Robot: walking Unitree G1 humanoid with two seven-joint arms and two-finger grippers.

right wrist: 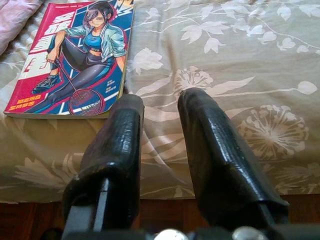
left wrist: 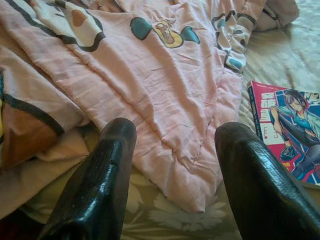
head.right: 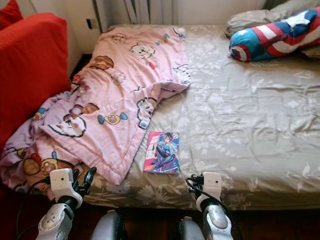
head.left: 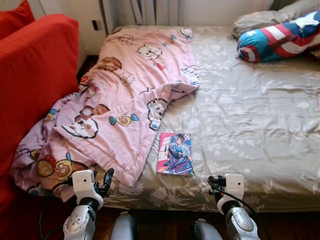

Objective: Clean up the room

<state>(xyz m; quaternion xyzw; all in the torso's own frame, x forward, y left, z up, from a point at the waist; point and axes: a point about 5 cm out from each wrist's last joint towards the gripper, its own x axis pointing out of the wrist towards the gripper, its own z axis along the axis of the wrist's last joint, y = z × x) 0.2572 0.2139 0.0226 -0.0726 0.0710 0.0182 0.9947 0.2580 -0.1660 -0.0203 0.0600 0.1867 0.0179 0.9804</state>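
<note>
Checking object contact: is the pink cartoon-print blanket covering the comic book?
No, the red-and-blue comic book lies uncovered on the sheet beside the pink cartoon-print blanket.

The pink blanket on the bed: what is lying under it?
Under the pink blanket the grey flowered bedsheet shows at its edges. Anything else beneath it is covered. The comic book lies beside the blanket, not under it.

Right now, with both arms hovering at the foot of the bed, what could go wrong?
The comic book lies flat on the soft sheet, so the right pincer may struggle to get under it. The pink blanket's edge lies close beside the book; the open left pincer could snag cloth and drag it over.
</note>
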